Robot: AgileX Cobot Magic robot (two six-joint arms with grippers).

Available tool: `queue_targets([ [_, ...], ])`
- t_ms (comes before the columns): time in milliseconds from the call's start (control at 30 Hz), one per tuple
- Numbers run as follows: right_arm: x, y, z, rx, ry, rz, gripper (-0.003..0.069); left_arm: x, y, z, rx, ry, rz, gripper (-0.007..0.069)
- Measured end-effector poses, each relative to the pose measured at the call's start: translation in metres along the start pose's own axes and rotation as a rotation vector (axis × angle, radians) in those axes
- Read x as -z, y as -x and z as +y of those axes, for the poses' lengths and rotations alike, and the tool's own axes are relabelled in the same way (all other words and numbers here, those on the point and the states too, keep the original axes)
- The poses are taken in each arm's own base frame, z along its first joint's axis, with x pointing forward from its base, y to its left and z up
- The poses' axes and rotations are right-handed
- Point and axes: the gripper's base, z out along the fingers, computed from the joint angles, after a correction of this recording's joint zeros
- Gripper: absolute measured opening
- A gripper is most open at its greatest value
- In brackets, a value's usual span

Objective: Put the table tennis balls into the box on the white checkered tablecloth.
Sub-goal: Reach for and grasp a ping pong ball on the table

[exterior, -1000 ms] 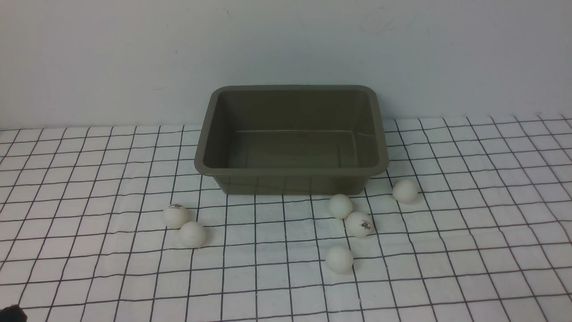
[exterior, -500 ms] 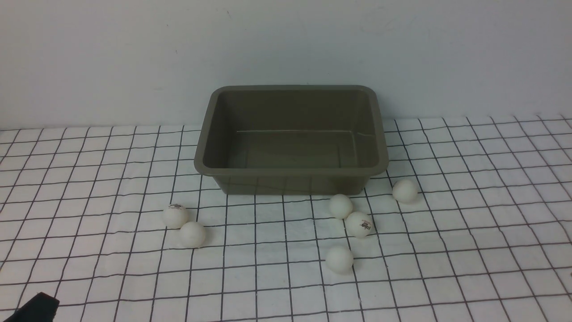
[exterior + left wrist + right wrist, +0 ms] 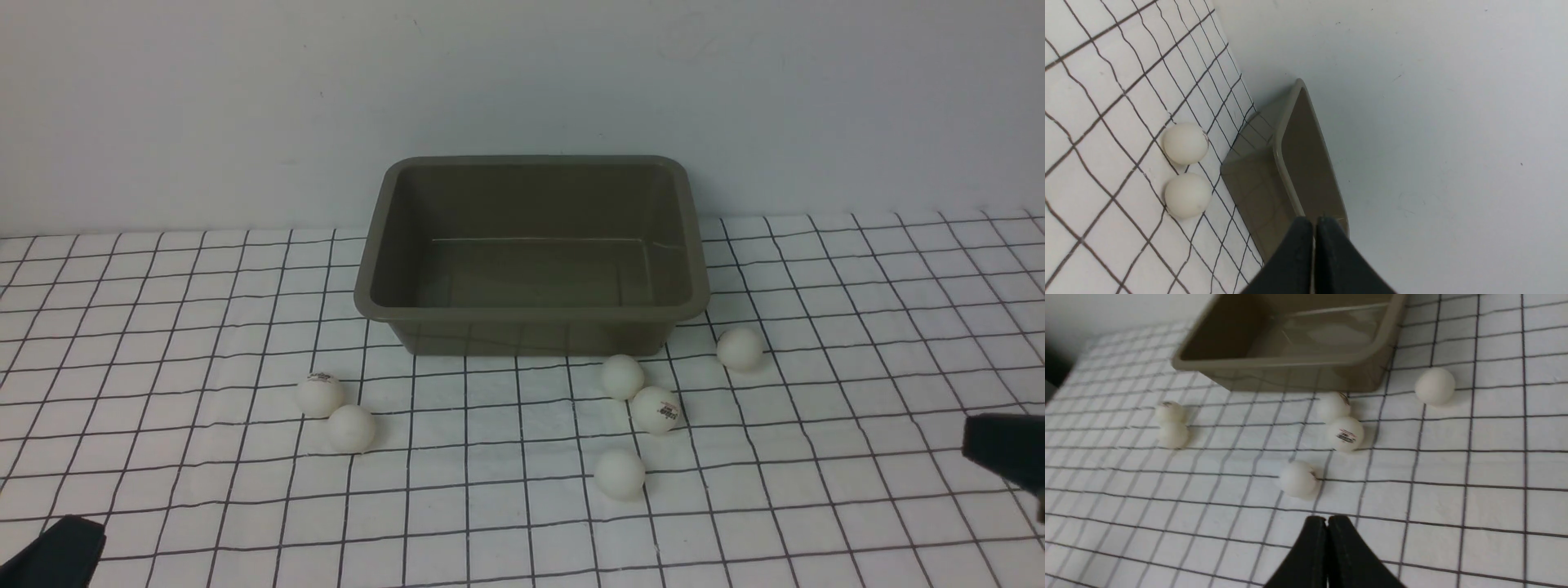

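Note:
The olive-brown box [image 3: 531, 314] stands empty at the back of the white checkered tablecloth [image 3: 490, 531]. Several white table tennis balls lie in front of it: two at the left [image 3: 319, 394] [image 3: 351, 428], three near the middle [image 3: 622, 376] [image 3: 655, 409] [image 3: 620, 474], one at the right [image 3: 740, 349]. My left gripper [image 3: 61, 551] shows at the bottom left corner, and in the left wrist view [image 3: 1314, 222] it is shut and empty. My right gripper [image 3: 992, 441] enters at the right edge, and in the right wrist view [image 3: 1327, 520] it is shut and empty, short of the nearest ball [image 3: 1298, 479].
A plain pale wall [image 3: 522, 82] rises right behind the box. The cloth runs to both side edges of the front view.
My right gripper has come into the front view at the right edge. My left gripper has risen further into the bottom left corner. The balls and the box have not moved.

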Motion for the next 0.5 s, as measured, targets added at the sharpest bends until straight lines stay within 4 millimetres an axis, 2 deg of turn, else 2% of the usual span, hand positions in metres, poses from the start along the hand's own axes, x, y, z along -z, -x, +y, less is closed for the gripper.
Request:
queue_targets([
  [133,-0.020,0.022,-0.013,0.050,-0.057,0.121,-0.0012,0.000,0.005,-0.001,-0.017,-0.010,-0.054,-0.0004],
  [233,-0.042,0.039,-0.030,0.109,-0.121,0.230,-0.0012,0.001,0.008,-0.002,-0.197,-0.009,-0.093,-0.0004],
  [300,-0.049,0.046,-0.036,0.133,-0.143,0.259,-0.0012,0.003,0.010,-0.015,-0.476,-0.026,-0.091,-0.0004],
  [400,-0.063,0.059,-0.046,0.166,-0.172,0.297,-0.0012,0.009,0.008,-0.050,-0.898,-0.096,-0.040,-0.0004],
  [433,-0.067,0.063,-0.047,0.168,-0.173,0.303,-0.0012,0.011,0.007,-0.068,-1.036,-0.126,-0.009,-0.0004],
  [500,-0.076,0.068,-0.047,0.184,-0.165,0.318,-0.0011,0.004,0.004,-0.082,-1.149,-0.128,0.110,-0.0004],
])
